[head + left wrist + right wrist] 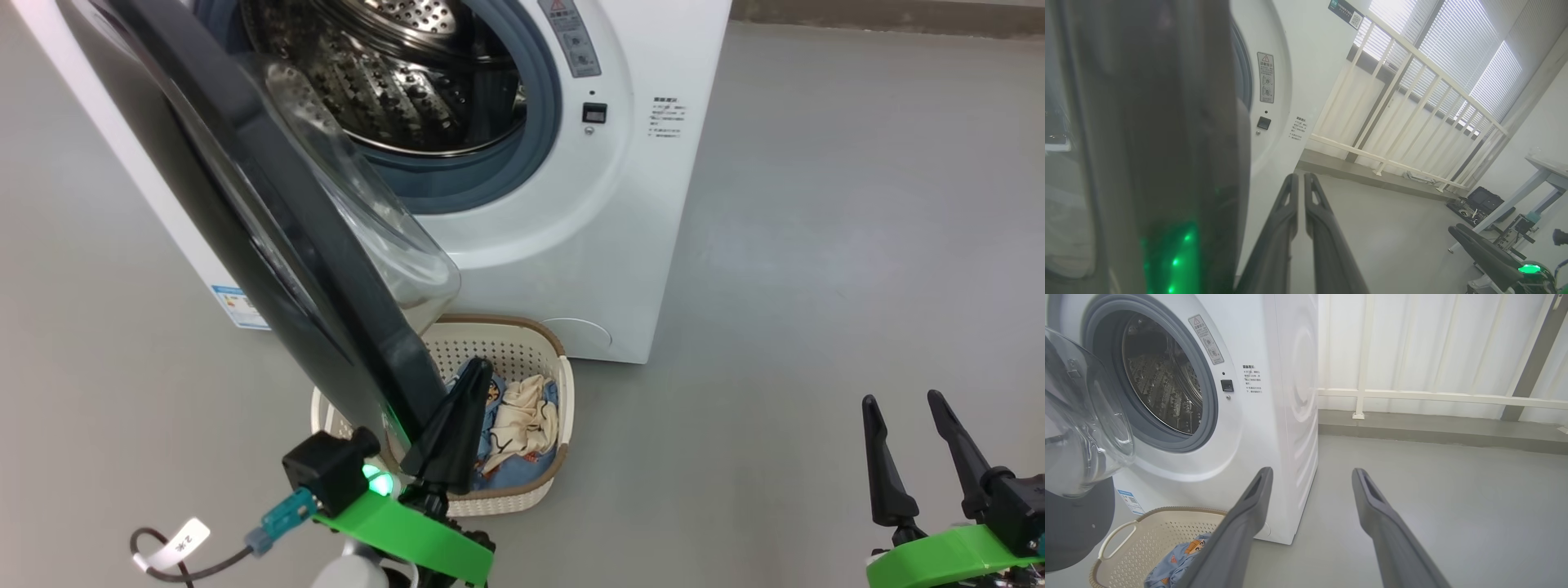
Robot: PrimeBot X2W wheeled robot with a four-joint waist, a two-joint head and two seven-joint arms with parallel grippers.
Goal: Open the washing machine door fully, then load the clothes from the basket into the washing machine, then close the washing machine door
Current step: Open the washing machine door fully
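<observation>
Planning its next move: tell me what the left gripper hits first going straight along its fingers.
Probably the lower front of the big white boxy washing machine, beside its open black-rimmed round door. Depth is unclear: the left gripper aims near the machine's corner.

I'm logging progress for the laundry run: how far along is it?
Done: the washing machine door is unlatched and swung wide, drum exposed. In hand: the shut left gripper sits by the door's lower edge, apparently pushing it further. Left: both clothes lie in the basket, the right gripper is open, and the door needs closing.
</observation>
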